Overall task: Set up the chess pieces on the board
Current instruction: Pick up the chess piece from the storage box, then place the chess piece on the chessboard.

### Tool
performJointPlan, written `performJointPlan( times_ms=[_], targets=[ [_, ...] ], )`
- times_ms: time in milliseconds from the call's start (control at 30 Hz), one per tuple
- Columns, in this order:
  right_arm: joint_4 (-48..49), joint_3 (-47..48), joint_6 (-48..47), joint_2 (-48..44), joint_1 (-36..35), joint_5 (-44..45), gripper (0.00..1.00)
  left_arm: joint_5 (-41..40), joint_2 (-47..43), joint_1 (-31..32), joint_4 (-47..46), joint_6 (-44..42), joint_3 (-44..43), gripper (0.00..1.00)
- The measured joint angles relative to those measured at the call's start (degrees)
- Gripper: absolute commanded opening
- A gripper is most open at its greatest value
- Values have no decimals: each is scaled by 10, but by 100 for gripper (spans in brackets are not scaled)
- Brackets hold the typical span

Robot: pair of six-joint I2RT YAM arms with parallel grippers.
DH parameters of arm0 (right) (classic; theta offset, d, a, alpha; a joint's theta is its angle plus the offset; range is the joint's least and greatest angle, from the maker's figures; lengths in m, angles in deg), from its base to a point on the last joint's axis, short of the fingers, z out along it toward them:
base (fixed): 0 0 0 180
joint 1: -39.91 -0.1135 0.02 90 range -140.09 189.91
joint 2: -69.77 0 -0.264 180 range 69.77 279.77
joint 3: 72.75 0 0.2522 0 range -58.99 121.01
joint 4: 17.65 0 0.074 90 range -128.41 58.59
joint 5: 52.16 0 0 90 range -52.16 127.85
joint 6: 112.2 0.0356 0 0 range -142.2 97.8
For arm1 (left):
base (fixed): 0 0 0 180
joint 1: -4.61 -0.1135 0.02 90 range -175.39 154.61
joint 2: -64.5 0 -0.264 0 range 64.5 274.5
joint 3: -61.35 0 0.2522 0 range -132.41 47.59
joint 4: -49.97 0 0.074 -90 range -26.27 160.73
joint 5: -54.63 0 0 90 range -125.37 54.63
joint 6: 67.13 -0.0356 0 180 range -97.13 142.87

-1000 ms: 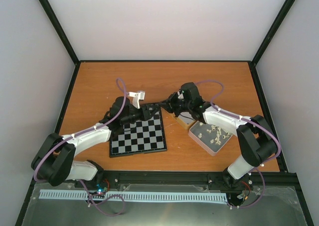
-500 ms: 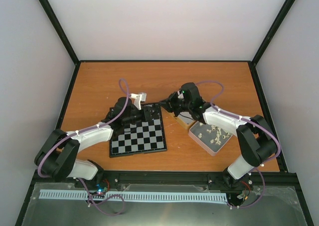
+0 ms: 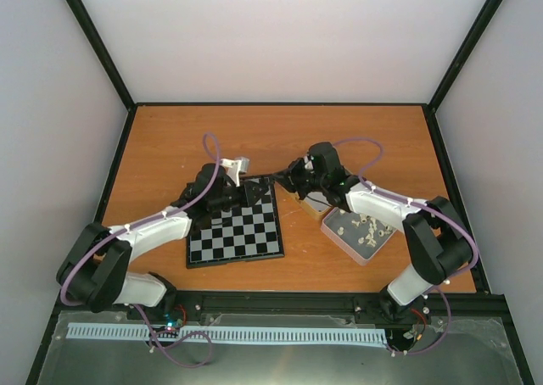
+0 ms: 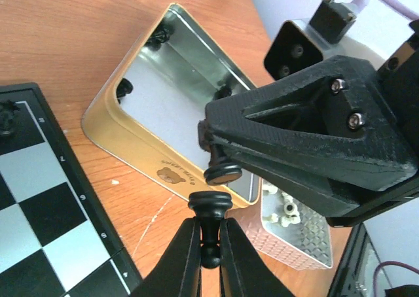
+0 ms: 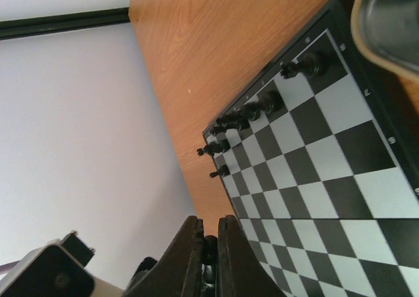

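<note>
In the left wrist view my left gripper (image 4: 209, 226) is shut on a small black chess piece (image 4: 209, 204), its round base pointing away from the fingers. My right gripper (image 4: 221, 158) faces it from above, shut on another black chess piece (image 4: 222, 174). The two bases are almost touching. Both grippers hang over the gap between the board (image 3: 234, 232) and a gold tin (image 4: 124, 146). In the right wrist view the right gripper (image 5: 209, 228) pinches its dark piece (image 5: 209, 252). Several black pieces (image 5: 262, 104) stand along the board's far edge (image 5: 327, 166).
The gold tin (image 3: 307, 202) lies just right of the board and holds a few black pieces (image 4: 124, 87). A patterned tin (image 3: 361, 232) with cream-white pieces (image 4: 288, 212) sits further right. Enclosure walls surround the wooden table (image 3: 280, 131).
My left gripper's fingers have closed on the black piece. Both arms stay nearly where they were, tips together at the board's far right corner.
</note>
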Motion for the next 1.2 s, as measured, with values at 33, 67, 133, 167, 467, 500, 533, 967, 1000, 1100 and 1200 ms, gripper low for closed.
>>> performJointPlan(
  times_ms=[33, 67, 133, 167, 467, 500, 533, 967, 1000, 1100, 1200],
  targets=[
    [-4, 0, -7, -2, 0, 8, 5, -5, -2, 0, 24, -8, -8, 1],
    [-9, 0, -17, -5, 0, 17, 5, -9, -4, 0, 44, -16, -17, 1],
    [-18, 0, -38, -14, 0, 42, 5, -17, -5, -1, 112, -40, -48, 1],
    [-24, 0, -53, -21, 0, 61, 5, -20, -5, -2, 146, -52, -63, 1],
    [-77, -24, -192, -130, 0, 225, 5, -60, 47, -84, 502, -186, -207, 1],
    [-81, -30, -203, -143, 0, 239, 5, -71, 56, -97, 537, -198, -212, 1],
    [-84, -35, -213, -154, 0, 249, 5, -81, 64, -107, 565, -208, -216, 1],
    [-101, -81, -271, -200, 0, 286, 6, -227, 147, -175, 732, -248, -315, 5],
    [-101, -84, -272, -202, 0, 286, 6, -233, 154, -178, 735, -248, -318, 5],
    [-102, -87, -274, -209, 0, 287, 6, -241, 172, -187, 741, -251, -320, 4],
    [-102, -87, -276, -217, 0, 291, 6, -248, 194, -191, 745, -256, -327, 4]
  ],
)
